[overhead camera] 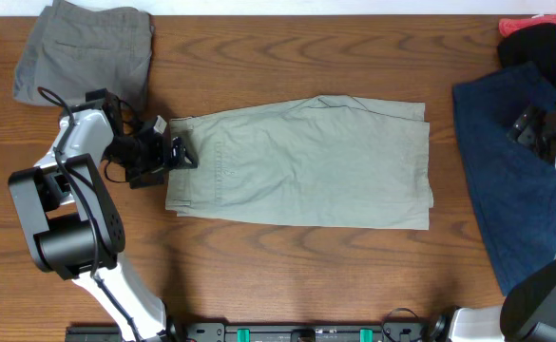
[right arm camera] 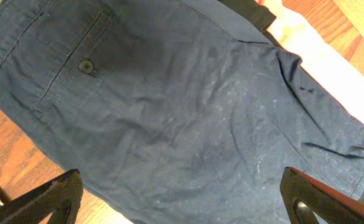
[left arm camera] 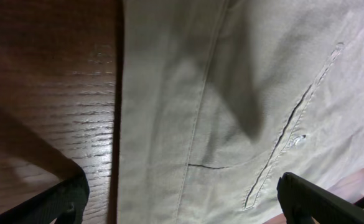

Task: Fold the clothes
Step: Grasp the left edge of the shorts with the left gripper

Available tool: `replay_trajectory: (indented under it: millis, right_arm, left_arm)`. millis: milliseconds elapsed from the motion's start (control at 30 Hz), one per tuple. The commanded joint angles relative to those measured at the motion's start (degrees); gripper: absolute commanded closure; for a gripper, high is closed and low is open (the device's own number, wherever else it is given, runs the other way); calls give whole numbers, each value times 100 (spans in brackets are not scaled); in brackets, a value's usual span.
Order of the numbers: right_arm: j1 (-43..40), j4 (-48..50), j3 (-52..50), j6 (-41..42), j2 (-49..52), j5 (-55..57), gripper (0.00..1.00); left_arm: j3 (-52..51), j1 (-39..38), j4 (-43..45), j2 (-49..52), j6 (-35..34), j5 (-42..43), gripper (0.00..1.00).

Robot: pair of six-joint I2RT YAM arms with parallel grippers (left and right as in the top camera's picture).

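Lying flat across the middle of the table [overhead camera: 287, 275], the khaki shorts [overhead camera: 306, 161] are spread with the waistband [left arm camera: 150, 124] toward the left arm and the leg hems toward the right. The left gripper [overhead camera: 176, 152] is held low over the waistband end, its fingers apart and nothing pinched between them; in the left wrist view the waistband edge and a back-pocket seam [left arm camera: 287, 143] are framed between the two fingers. The right gripper [right arm camera: 182, 193] is likewise spread wide and empty, poised above the navy shorts [overhead camera: 506, 190] at the right side of the table. A grey pair [overhead camera: 87, 47] is set apart at the far left corner.

The khaki cloth is judged to be light, soft cotton: limp rather than stiff, not fragile, and likely to sag and crease wherever it is lifted without support. On the smooth wood it can be expected to slide if dragged. The firmest hold is offered by the waistband, where the fabric is doubled and stitched. A corner of it is best taken so that all layers are caught together. The hems are thinner, and a single layer may be picked up there by mistake.
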Motion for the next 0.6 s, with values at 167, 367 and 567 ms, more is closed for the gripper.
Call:
replay_trajectory:
  millis: [167, 367, 567]
  right_arm:
    - [-15, -2, 17, -9, 4, 72, 1]
    - [-15, -2, 17, -9, 4, 72, 1]
    - [-15, -2, 17, -9, 4, 74, 1]
  left_arm:
    - [-645, -262, 232, 125, 120, -20, 15]
    - [-778, -431, 442, 125, 114, -24, 33]
    - [-778, -450, 619, 125, -81, -26, 68]
